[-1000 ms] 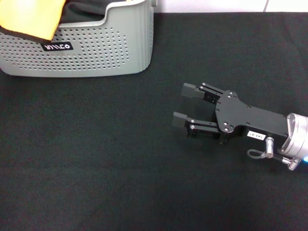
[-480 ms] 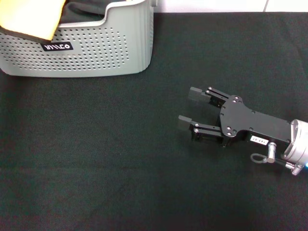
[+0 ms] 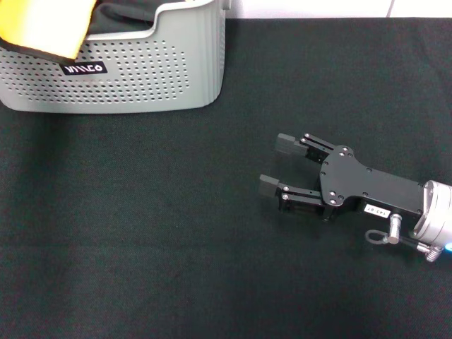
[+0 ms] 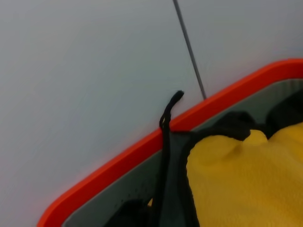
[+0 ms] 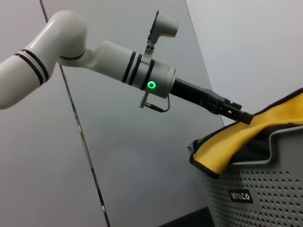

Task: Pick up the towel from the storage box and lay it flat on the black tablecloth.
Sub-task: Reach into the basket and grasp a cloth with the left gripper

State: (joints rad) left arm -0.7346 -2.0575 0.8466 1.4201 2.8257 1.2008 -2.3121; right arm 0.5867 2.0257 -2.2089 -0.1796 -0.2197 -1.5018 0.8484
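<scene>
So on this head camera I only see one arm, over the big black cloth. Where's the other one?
Observer: That one carries the right tool, which is open. The left arm shows in the right wrist view, reaching down to the storage box.
Visitor: Is it doing anything there?
Observer: The left tool is open at the towel. The cloth lies draped at its tip.
Visitor: Is the towel out of the box, then?
Observer: Not yet. The left wrist view shows it bunched inside the box against dark grey fabric.
</scene>
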